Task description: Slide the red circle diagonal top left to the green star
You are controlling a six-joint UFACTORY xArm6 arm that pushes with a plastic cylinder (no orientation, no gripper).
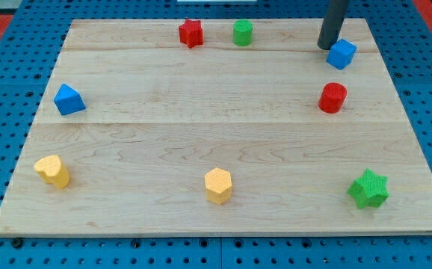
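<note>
Pale wooden board (pixel 201 134) lies on a blue pegboard surface (pixel 7 45), its grain running across the view. All positions below are referenced to the red circle (pixel 332 98), the task block, which stands near the board's right edge, upper half.

Far to the view's left of it and lower, the yellow heart (pixel 53 170) sits close to the left edge, near the bottom corner. The blue triangular block (pixel 69 99) sits far left at about the circle's height, also close to the left edge. The red star (pixel 190 33) and green circle (pixel 242 33) stand up and left of it, side by side but apart, close to the top edge. The yellow hexagon (pixel 218 185) is down and left, near the bottom edge. Broad open board lies between these and the red circle.

My tip (pixel 325 47) rests above the red circle, just left of the blue cube (pixel 342 54), near it; contact cannot be confirmed. The rod carries no hand or jaws, so no grip state applies. The green star (pixel 368 189) lies below and slightly right, well apart, near the bottom right corner.
</note>
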